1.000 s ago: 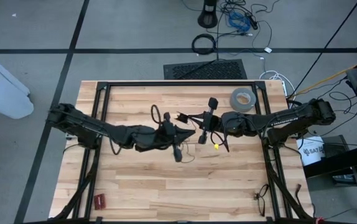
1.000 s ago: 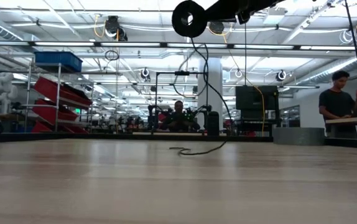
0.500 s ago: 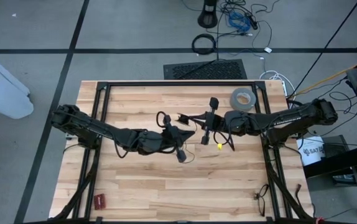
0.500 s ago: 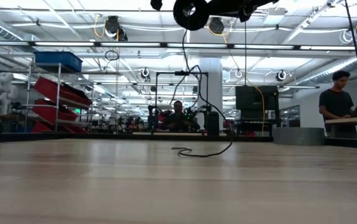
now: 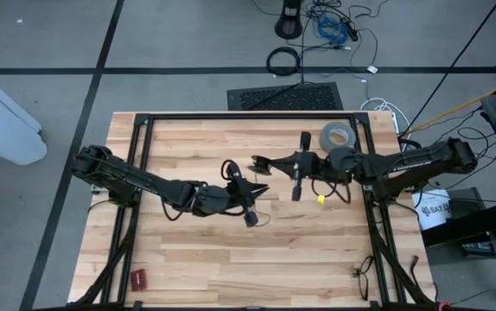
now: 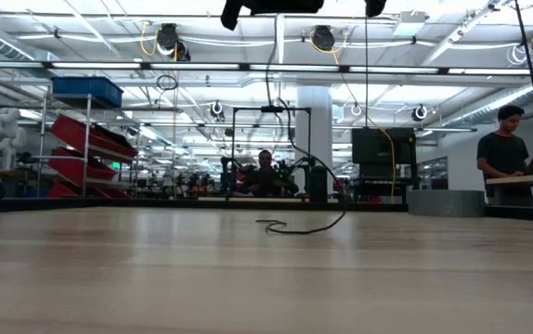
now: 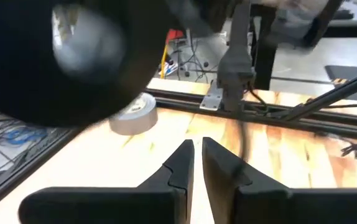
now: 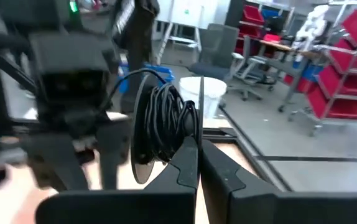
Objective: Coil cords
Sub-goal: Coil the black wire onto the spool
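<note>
The cord is a very thin black wire. Part of it is wound into a small coil (image 8: 163, 121) on a spool at my right gripper (image 8: 197, 152), which is shut on it above the table's middle (image 5: 261, 161). From there the wire hangs down (image 6: 276, 74). Its slack end lies in a loose curl on the wood (image 6: 294, 226). My left gripper (image 5: 263, 189) is just near of the right one, with its fingers (image 7: 185, 163) almost together. The right arm shows as a dark blur close in front of it. My right gripper pinches the spool's rim between its two fingertips. The fingers come level from the table's right. The coil stands on edge, lifted clear of the table, with the wire trailing down from it. My left gripper: I cannot tell whether it touches the wire.
A grey tape roll (image 5: 336, 136) lies at the far right of the table and also shows in the left wrist view (image 7: 132, 115). A small red object (image 5: 137, 278) and a small black object (image 5: 362, 276) lie near the front corners. A black frame (image 5: 231, 117) runs around the tabletop.
My right gripper has gone up and toward the table's right edge with the coil, which has left the top of the low view. My left gripper has gone down a little. The wire's hanging part has drawn straighter, and its curl stays on the table.
</note>
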You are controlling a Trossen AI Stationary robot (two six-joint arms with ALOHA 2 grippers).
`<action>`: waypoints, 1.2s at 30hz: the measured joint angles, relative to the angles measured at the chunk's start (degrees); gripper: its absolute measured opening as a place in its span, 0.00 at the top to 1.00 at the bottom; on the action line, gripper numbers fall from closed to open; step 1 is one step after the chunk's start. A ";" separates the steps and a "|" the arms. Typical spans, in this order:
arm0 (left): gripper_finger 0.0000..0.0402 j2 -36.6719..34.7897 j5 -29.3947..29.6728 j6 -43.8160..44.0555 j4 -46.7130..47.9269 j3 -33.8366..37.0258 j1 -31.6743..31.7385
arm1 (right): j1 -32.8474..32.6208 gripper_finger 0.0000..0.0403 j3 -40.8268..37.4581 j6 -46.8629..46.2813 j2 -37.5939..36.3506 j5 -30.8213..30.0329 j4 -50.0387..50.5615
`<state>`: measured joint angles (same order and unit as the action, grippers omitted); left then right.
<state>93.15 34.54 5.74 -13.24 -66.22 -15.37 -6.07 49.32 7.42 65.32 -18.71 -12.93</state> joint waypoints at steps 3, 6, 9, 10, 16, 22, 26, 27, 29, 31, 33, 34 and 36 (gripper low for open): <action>0.90 0.75 0.58 -0.07 -1.35 0.04 0.00 | 0.34 1.00 0.00 -3.15 -1.49 1.48 0.64; 0.90 1.62 0.65 -0.45 -5.15 0.04 0.12 | 0.48 1.00 0.00 -4.72 -2.67 2.17 1.17; 0.90 2.14 0.38 -0.61 -6.24 0.04 -0.07 | 0.48 1.00 0.00 -4.17 -3.04 2.13 1.36; 0.90 2.14 0.38 -0.61 -6.34 0.04 -0.23 | 0.46 1.00 0.00 -3.91 -3.09 1.93 1.59; 0.90 0.99 0.42 -3.89 -6.66 -0.17 -2.19 | 0.50 1.00 0.00 -1.79 -3.25 -4.08 5.01; 0.97 -3.24 7.02 -2.57 6.81 -0.26 -3.34 | 0.31 1.00 0.00 -2.37 -5.89 -3.39 6.51; 0.99 -6.78 11.54 2.48 18.90 -0.26 -3.20 | -0.02 1.00 0.00 -3.02 -8.33 -0.19 8.57; 0.99 -7.52 11.81 3.39 21.22 -0.26 -3.19 | -0.05 1.00 0.00 -3.23 -8.80 0.65 9.09; 0.99 -8.78 11.81 5.19 24.65 -0.26 -3.09 | -0.05 1.00 0.00 -3.73 -9.44 1.56 9.82; 0.99 -9.42 11.51 5.95 26.38 -0.26 -3.03 | -0.04 1.00 0.00 -4.23 -9.68 2.24 9.68; 0.99 -9.53 10.25 5.91 25.78 -0.26 -3.03 | -0.04 1.00 0.00 -4.91 -9.67 2.33 9.35; 0.99 -9.53 9.12 5.95 25.11 -0.26 -3.00 | -0.04 1.00 0.00 -5.00 -9.62 2.33 9.23; 0.99 -9.19 7.21 5.92 23.30 -0.26 -3.00 | -0.04 1.00 0.00 -4.80 -9.37 2.33 8.31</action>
<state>83.96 41.75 11.66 10.06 -66.48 -18.36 -6.11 49.32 2.62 55.95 -16.38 -4.62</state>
